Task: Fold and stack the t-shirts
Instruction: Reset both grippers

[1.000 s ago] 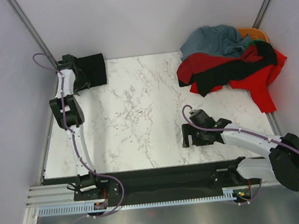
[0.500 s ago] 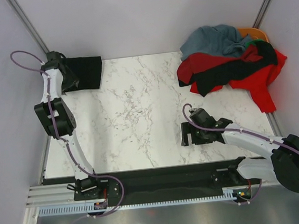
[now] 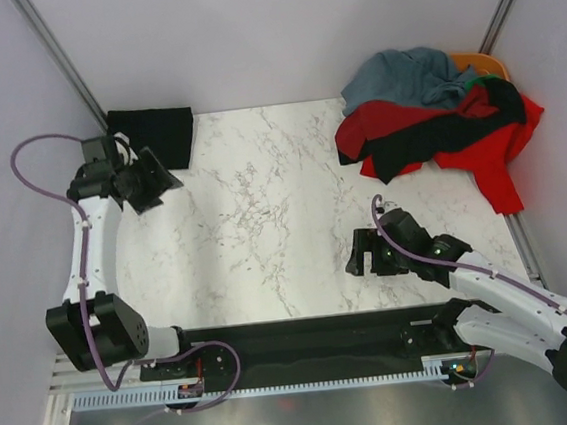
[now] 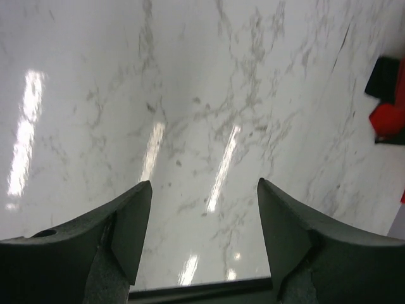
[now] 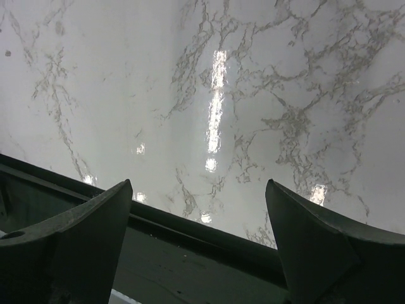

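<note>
Our left fingers (image 4: 126, 228) and right fingers (image 5: 88, 234) are spread and empty above the desk (image 3: 263, 204). A folded black tee (image 3: 152, 137) lies far left and the pile (image 3: 436, 122) far right. We should pinch one top layer only and drag it clear.

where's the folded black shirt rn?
Top view: the folded black shirt lies flat at the table's far-left corner, just beyond the open left claw, opposite the loose shirt pile at far right.
</note>
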Robot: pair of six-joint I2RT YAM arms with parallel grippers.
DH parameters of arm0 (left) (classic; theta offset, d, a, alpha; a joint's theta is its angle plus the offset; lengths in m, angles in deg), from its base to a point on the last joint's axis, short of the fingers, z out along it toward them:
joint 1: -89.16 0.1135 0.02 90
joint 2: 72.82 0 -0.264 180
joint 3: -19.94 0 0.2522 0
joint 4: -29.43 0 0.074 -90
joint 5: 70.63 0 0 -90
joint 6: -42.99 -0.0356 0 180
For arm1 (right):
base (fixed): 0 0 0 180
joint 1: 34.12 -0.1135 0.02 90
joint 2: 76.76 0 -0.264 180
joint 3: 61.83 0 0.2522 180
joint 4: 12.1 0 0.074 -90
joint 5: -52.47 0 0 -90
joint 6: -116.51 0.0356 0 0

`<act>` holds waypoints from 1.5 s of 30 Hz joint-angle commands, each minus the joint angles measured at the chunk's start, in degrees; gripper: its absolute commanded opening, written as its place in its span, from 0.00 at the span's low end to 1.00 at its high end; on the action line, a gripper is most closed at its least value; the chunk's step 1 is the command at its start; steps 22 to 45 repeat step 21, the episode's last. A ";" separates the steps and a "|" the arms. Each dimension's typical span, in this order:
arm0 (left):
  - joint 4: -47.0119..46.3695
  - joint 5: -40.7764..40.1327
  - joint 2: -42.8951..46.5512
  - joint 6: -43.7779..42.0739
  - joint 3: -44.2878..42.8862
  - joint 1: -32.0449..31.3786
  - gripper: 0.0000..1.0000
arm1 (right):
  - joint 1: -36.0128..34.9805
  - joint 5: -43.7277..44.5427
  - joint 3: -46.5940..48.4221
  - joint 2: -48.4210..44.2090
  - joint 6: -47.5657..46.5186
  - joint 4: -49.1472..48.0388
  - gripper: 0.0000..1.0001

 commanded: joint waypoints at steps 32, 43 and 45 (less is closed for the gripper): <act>-11.68 16.15 31.59 -3.80 35.61 -7.77 0.75 | -22.86 10.19 -9.91 12.73 14.42 -27.53 0.94; -11.68 16.15 31.59 -3.80 35.61 -7.77 0.75 | -22.86 10.19 -9.91 12.73 14.42 -27.53 0.94; -11.68 16.15 31.59 -3.80 35.61 -7.77 0.75 | -22.86 10.19 -9.91 12.73 14.42 -27.53 0.94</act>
